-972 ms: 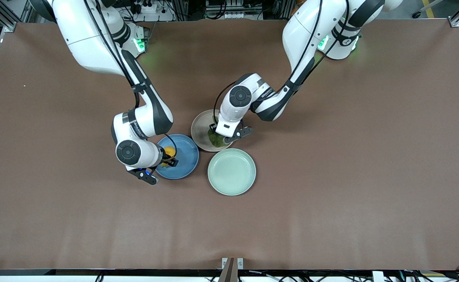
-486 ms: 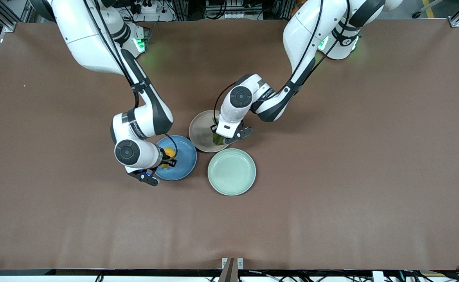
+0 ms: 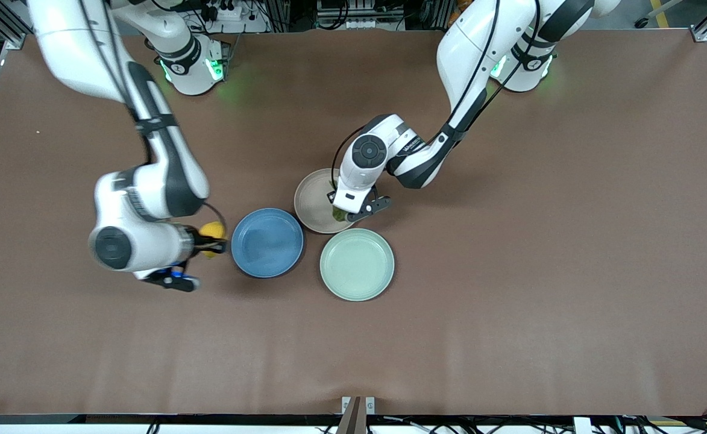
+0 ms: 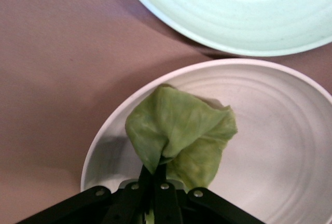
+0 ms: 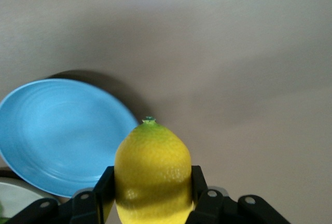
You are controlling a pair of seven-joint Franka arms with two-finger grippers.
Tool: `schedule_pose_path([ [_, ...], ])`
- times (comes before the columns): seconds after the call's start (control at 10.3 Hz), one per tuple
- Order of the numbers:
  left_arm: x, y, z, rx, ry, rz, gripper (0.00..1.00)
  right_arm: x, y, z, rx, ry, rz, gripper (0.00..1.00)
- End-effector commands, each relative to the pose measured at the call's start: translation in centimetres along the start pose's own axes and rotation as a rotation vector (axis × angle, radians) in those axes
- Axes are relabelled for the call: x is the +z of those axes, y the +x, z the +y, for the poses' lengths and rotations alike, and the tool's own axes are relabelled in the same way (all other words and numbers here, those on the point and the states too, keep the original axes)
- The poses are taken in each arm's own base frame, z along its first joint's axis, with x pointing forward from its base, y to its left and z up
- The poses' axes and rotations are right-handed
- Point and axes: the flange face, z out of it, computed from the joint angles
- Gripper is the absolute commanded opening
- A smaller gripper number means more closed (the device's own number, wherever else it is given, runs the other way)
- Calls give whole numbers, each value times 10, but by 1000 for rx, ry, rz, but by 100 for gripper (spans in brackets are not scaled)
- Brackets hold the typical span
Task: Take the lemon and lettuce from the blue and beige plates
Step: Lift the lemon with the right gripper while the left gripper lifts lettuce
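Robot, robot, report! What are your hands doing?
Right hand shut on lemon, clear of blue plate. Left hand shut on lettuce, over beige plate. Nothing blocking.

The lemon (image 5: 153,175) is yellow, with a little green at its tip and fine dimples on the skin. The lettuce (image 4: 179,136) is pale green and wrinkled. One plate (image 3: 267,242) is matte mid-blue, one plate (image 3: 314,202) is pale beige, and a third plate (image 3: 357,264) is pale mint-green; faint rings run around the inside of each. The table (image 3: 540,253) is plain brown. The arms are white with black parts, and green lights glow at their bases.
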Motion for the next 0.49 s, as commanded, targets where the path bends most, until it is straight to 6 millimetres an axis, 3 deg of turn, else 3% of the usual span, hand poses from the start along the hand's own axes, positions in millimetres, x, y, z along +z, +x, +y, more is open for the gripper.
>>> schedule_pose_path([
  [0.0,-42,10,-2,22,35,32,0,6,13,57,-59,11,-25,0],
  [0.19,-84,13,-3,9,27,49,0,28,26,98,-78,8,-35,0],
  [0.39,-157,34,-13,-1,12,85,0,42,31,121,-154,-57,-17,0],
])
